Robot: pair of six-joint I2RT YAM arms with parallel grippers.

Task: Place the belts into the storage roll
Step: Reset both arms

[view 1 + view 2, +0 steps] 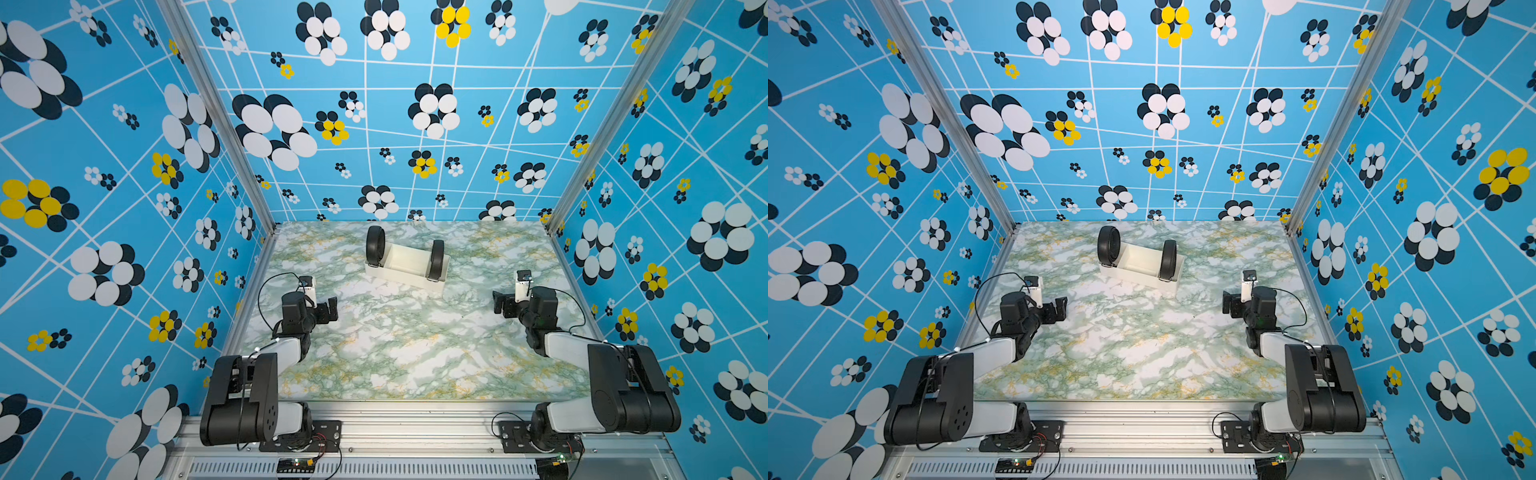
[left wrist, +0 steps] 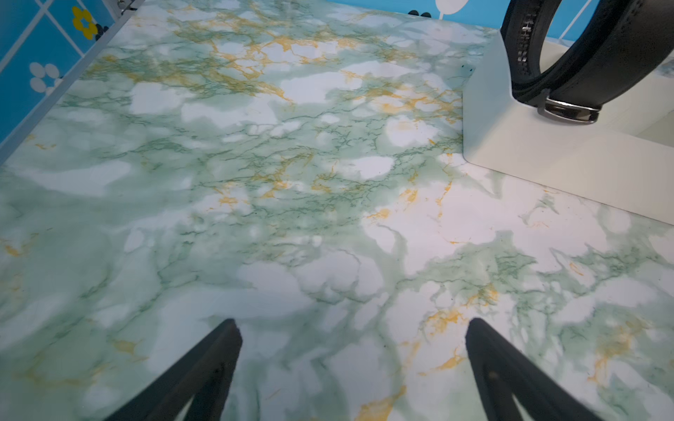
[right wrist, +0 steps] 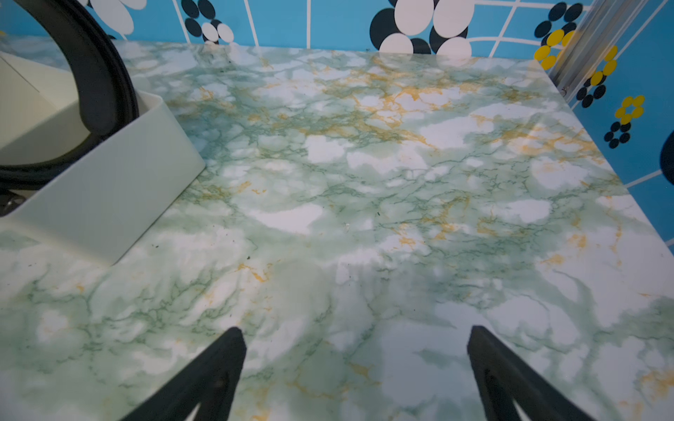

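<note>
The storage roll [image 1: 399, 276] [image 1: 1133, 276] is an off-white tray lying slantwise at the back middle of the table. Two belts, wound into black coils, stand upright in it, one at its left end [image 1: 375, 245] [image 1: 1108, 245] and one at its right end [image 1: 436, 259] [image 1: 1169, 259]. My left gripper [image 1: 330, 309] [image 2: 353, 324] hovers open over bare table, short of the tray's left end [image 2: 547, 156], where the coil [image 2: 583, 65] shows a metal buckle [image 2: 567, 109]. My right gripper [image 1: 500, 305] [image 3: 355, 331] is open and holds nothing, off the tray's right end [image 3: 109, 189] and its coil [image 3: 98, 73].
The marble-patterned tabletop [image 1: 407, 353] is boxed in by blue flowered walls on three sides, with aluminium posts at the back corners [image 1: 266, 224] [image 1: 550, 224]. A metal rail [image 1: 415, 428] carrying both arm bases runs along the front edge.
</note>
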